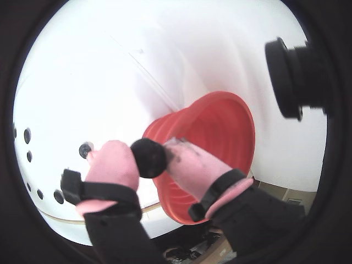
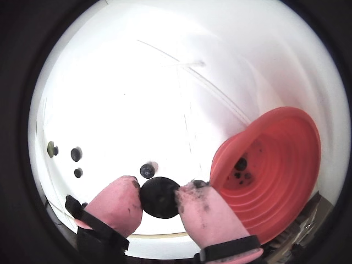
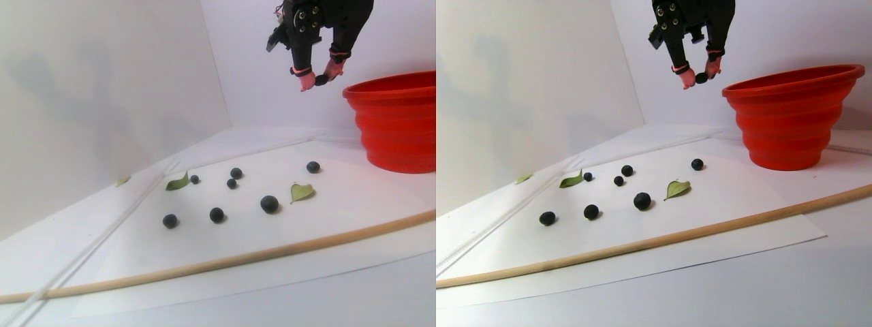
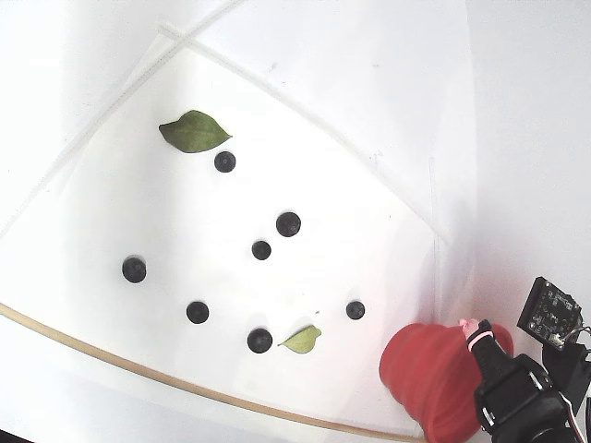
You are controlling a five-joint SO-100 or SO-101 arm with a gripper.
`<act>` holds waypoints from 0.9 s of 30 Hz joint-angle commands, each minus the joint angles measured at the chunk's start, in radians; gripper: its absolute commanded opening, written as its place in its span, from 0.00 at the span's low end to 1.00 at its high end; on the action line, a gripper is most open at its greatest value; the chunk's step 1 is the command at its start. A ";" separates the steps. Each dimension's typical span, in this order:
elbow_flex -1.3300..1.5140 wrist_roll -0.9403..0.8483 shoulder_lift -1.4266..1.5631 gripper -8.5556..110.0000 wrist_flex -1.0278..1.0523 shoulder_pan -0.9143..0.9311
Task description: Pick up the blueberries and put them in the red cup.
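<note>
End effector (image 1: 149, 158): 2 pink-padded fingers (image 2: 113, 206), closed narrow on 1 held blueberry (image 2: 159, 197), the berry pinched between the stained pads in both wrist views. In the stereo pair view the end effector (image 3: 320, 80) hangs high in the air, level with the cup's rim and just to the left of it, well above the tabletop (image 4: 369, 111).

Obstructions: none between the held blueberry and the cup's mouth in the wrist views. A black camera module (image 1: 294, 77) enters one wrist view at the upper right.

Red cup (image 2: 286, 170): ribbed, stepped sides, wide rim, standing upright on the tabletop at the right in the stereo pair view (image 3: 395, 122). In the fixed view the red cup (image 4: 429, 374) sits at the lower right with the arm partly over it. Contents: dark berry matter in cup (image 2: 241, 164), at the bottom; exact count of berries cannot be told.

Loose blueberries (image 4: 261, 250): 7 counted in the fixed view, scattered on the white sheet (image 4: 111, 212), all well apart from the end effector and to the left of the cup.

Other items: 2 green leaves, 1 large leaf (image 4: 194, 132) at the upper left, 1 small leaf (image 4: 303, 340) beside a berry. A wooden rod (image 3: 225, 262) lies along the sheet's near edge.
</note>
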 commanded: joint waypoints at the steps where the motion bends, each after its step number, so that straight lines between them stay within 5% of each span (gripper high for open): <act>1: -0.014 -0.014 0.123 0.17 0.011 0.017; 27: 0.018 -0.074 0.255 0.17 0.130 0.183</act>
